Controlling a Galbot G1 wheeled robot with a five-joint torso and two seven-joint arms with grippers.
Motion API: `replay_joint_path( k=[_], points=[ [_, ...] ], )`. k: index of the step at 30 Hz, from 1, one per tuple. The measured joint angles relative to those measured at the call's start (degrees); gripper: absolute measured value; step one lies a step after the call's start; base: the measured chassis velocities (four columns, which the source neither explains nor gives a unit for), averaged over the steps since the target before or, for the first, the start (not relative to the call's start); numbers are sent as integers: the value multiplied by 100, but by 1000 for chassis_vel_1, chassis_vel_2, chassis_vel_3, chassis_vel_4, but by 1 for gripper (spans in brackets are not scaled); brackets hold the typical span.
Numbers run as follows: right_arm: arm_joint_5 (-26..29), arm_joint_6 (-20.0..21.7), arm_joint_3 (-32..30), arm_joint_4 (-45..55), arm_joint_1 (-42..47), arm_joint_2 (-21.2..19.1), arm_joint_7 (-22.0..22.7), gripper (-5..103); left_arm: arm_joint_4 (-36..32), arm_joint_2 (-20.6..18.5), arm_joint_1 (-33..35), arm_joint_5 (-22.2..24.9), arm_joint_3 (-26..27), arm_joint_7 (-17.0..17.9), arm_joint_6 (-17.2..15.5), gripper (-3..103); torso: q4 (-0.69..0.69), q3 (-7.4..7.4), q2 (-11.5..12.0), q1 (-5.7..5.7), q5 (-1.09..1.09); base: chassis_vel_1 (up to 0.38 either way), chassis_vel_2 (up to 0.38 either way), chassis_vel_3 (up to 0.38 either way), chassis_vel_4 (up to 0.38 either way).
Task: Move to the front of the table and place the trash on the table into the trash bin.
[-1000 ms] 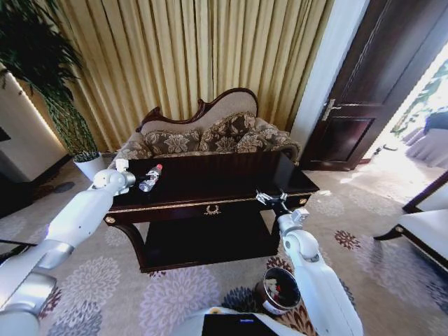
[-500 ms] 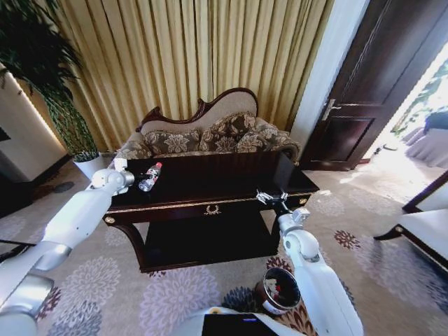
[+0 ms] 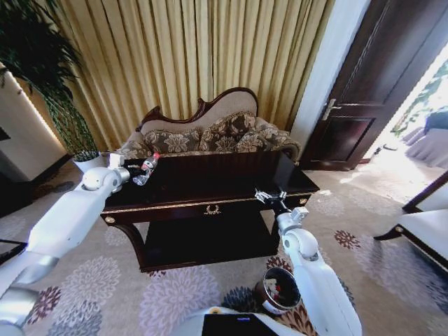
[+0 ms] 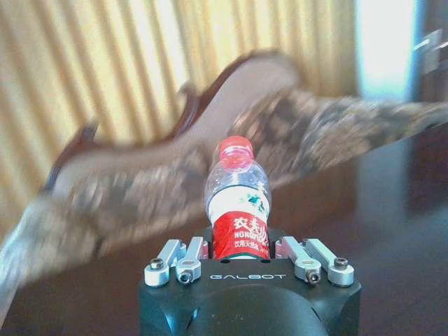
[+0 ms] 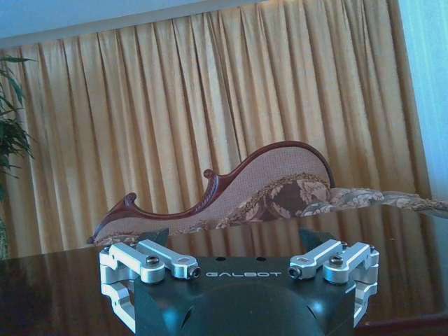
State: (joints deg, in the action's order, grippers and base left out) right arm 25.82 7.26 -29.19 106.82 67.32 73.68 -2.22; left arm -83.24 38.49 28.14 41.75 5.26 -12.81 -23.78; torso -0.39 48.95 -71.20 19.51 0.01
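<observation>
A small clear bottle [image 4: 238, 203] is being gripped in the closed left gripper [image 3: 130, 171], its long axis pointing roughly upward across the gripper above the surface [image 3: 210, 185], while the trash bin [image 3: 278, 290] is lying far off beneath the idle, open right gripper [image 3: 270, 198].

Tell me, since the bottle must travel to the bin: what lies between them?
In the head view, the table top and the right gripper lie between the bottle and bin.

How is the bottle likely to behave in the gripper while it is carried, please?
The bottle looks clear and empty, so probably light. Its thin plastic may dent under the left gripper. Being round and smooth, it could slip or roll if released on the glossy table.
</observation>
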Motion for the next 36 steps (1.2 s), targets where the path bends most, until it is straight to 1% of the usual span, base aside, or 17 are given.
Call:
replay_joint_path(
  k=[2, 3, 5, 6, 8, 14, 16, 18, 19, 22, 23, 24, 25, 26, 28, 33, 36],
  points=[
    [4, 9, 46, 45, -24, -4, 4, 100, -63, -92, 215, -189, 114, -477, 977, 36, 0, -1, 0, 0, 0, 0, 0, 0, 0],
    [4, 9, 46, 45, -24, -4, 4, 100, -63, -92, 215, -189, 114, -477, 977, 36, 0, -1, 0, 0, 0, 0, 0, 0, 0],
    [21, 14, 103, 122, -16, -33, 4, 100, -124, -133, 387, -352, 208, -774, 1614, 36, -2, 0, 0, 0, -1, 0, 0, 0, 0],
    [21, 14, 103, 122, -16, -33, 4, 100, -124, -133, 387, -352, 208, -774, 1614, 36, -2, 0, 0, 0, -1, 0, 0, 0, 0],
    [74, 51, 155, 230, 9, -52, 4, 100, -282, -201, 562, -471, 318, -979, 1933, 36, -2, -1, 0, 0, 0, 0, 0, 0, 0],
    [255, 258, 342, 509, -2, -49, 9, 100, -573, -296, 813, -681, 447, -1093, 2170, 36, -1, -1, -1, -1, 0, 0, 0, 0, 0],
    [472, 380, 553, 716, -4, -70, 44, 100, -619, -297, 831, -1147, 447, -1077, 2369, 36, -1, -1, -1, -1, -1, 0, 0, 0, 0],
    [585, 429, 617, 801, -4, -82, 77, 100, -635, -298, 839, -1260, 447, -1068, 2394, 36, -2, -1, -1, -1, -1, 0, 0, 0, 0],
    [869, 579, 743, 994, -19, -123, 158, 100, -695, -311, 875, -1475, 447, -1005, 2408, 36, -2, -1, -1, -1, -1, 0, 0, 0, 0],
    [1157, 704, 855, 1150, -59, -179, 238, 100, -773, -315, 922, -1589, 442, -810, 2346, 36, -2, -1, -2, -1, 0, 0, 0, 0, 0],
    [1410, 804, 951, 1269, -133, -241, 320, 100, -865, -302, 978, -1588, 429, -535, 2180, 36, -1, -2, -2, -1, 0, 0, 0, 0, 0],
    [1520, 834, 987, 1304, -181, -275, 341, 100, -918, -286, 1012, -1499, 418, -357, 2095, 36, -1, -1, -2, -1, 0, 0, 0, 0, 0],
    [1677, 858, 1033, 1332, -287, -337, 357, 100, -1016, -253, 1083, -1221, 403, -132, 1989, 36, -1, -1, -2, -1, 0, 0, 0, 0, 0],
    [1677, 858, 1033, 1332, -287, -337, 357, 100, -1016, -253, 1083, -1221, 403, -132, 1989, 36, -1, -1, -2, -1, 0, 0, 0, 0, 0],
    [1798, 860, 1081, 1317, -444, -418, 359, 100, -1155, -220, 1179, -895, 385, 70, 1936, 36, -2, -1, -1, -1, -1, 0, 0, 0, 0],
    [1998, 858, 1173, 1173, -827, -541, 334, 100, -1481, -107, 1397, -502, 275, 378, 2130, 36, -1, -1, -1, -1, 1, 0, 0, 0, 0],
    [2005, 856, 1188, 1161, -862, -534, 332, 100, -1508, -30, 1407, -437, 206, 448, 2195, 36, 0, -1, -1, -1, 0, 0, 0, 0, 0]
  ],
)
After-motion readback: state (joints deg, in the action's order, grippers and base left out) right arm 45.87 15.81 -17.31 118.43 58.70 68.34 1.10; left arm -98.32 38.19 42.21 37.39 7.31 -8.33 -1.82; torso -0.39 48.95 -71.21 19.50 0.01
